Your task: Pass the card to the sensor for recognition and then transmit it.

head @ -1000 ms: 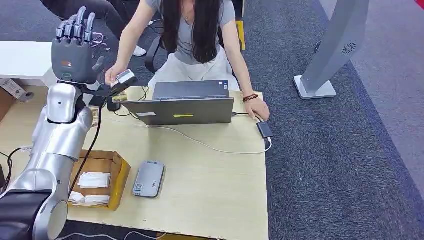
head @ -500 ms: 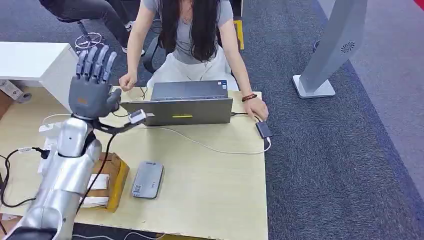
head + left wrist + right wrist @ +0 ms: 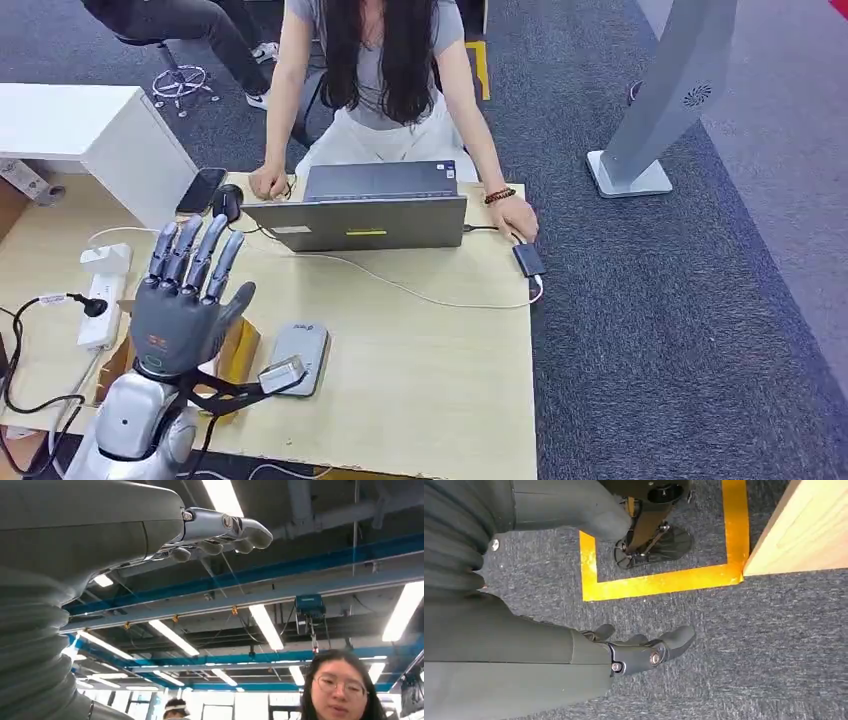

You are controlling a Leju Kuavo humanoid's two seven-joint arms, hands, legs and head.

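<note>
Now lower, left hand beside the sensor, empty.

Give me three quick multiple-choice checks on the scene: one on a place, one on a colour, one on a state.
1. Where does the grey sensor lie?
A. on the laptop
B. on the table, beside the cardboard box
C. on the floor

2. What colour is the floor tape in the right wrist view?
A. blue
B. red
C. yellow

3. The left hand is:
A. empty, fingers spread
B. holding a card
C. clenched in a fist

Answers: B, it lies flat on the tabletop next to the box. C, the band is plainly yellow. A, the head view shows its fingers apart with nothing in them.
</note>
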